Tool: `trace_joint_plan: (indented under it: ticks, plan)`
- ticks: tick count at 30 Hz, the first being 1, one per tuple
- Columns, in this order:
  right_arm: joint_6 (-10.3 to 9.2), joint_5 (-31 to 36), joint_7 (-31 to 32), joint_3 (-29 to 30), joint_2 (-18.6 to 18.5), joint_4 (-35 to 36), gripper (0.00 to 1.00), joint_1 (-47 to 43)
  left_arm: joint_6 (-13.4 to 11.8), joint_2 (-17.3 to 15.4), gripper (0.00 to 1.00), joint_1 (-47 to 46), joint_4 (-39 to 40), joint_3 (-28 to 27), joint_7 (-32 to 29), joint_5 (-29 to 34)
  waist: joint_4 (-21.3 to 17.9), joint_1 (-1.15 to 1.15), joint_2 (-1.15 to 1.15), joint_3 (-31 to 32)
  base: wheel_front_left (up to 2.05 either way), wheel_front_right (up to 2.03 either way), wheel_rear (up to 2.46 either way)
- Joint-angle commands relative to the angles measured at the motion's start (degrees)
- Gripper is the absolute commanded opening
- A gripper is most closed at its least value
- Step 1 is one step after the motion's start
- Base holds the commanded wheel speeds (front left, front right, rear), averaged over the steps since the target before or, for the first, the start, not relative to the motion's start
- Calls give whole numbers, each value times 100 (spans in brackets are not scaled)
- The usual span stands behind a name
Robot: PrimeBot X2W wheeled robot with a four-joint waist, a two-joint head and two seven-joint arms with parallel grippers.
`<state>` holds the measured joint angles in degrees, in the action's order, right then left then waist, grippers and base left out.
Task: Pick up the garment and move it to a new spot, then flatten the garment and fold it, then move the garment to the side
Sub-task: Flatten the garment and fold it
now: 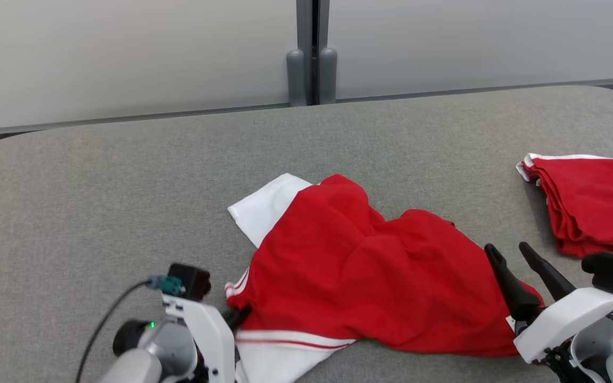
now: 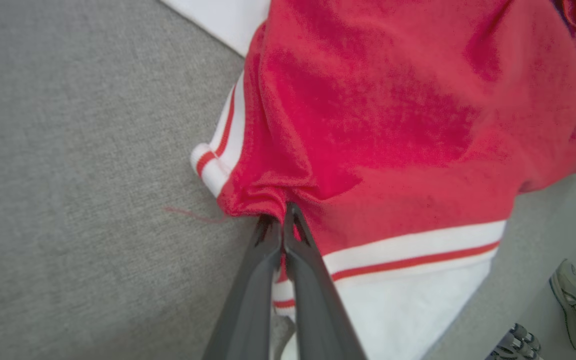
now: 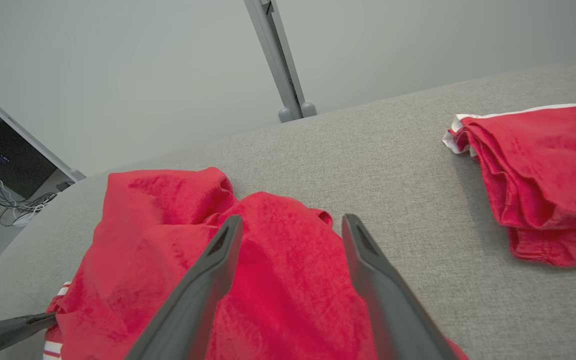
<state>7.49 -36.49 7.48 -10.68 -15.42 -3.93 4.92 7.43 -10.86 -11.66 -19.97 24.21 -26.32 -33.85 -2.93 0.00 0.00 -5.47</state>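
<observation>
A crumpled red garment [image 1: 359, 266] with white, red-striped sleeves lies in the middle of the grey table [image 1: 125, 186]. My left gripper [image 1: 236, 316] is at its near left edge. In the left wrist view the left gripper [image 2: 284, 216] is shut, pinching a fold of the garment's [image 2: 368, 125] red cloth beside a striped cuff. My right gripper [image 1: 507, 249] stands open at the garment's right end, fingers raised above the cloth. In the right wrist view the right gripper [image 3: 292, 222] is spread over the red garment [image 3: 158, 235], with nothing between its fingers.
A second red garment [image 1: 594, 202], folded, lies at the table's right edge and appears again [image 3: 543, 175] in the right wrist view. A pale wall with a grey post [image 1: 312, 53] stands behind the table. A person's shoes [image 2: 573, 310] are on the floor by the near edge.
</observation>
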Motion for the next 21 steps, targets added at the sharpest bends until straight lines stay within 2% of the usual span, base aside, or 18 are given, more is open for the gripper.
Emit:
trace_joint_plan:
  ticks: [1, 5, 10, 16, 21]
  plan:
    - [1, -13, -64, 15, -14, 4, 100, 51, 7, -83, 0, -187, 136, -21, 45, -58, -22, 0, 0, -38, 0, 0, 0]
    - [1, -22, -122, 32, -53, -14, 100, 83, 8, -329, 0, -395, 722, -180, 105, -372, -70, 0, 0, -140, 0, 0, 0]
    - [1, -29, -194, 3, -88, 11, 100, 249, 8, -762, 0, -839, 998, -428, -231, -659, -212, 0, 0, -355, 0, 0, 0]
    - [1, -63, -294, -59, -107, -57, 100, 452, 8, -1078, 0, -1466, 451, -630, -605, -1305, -443, 0, 0, -557, 0, 0, 0]
    - [1, -104, -406, -179, -112, -155, 100, 578, 9, -1269, 0, -1875, -275, -504, -459, -1420, -641, 0, 0, -645, 0, 0, 0]
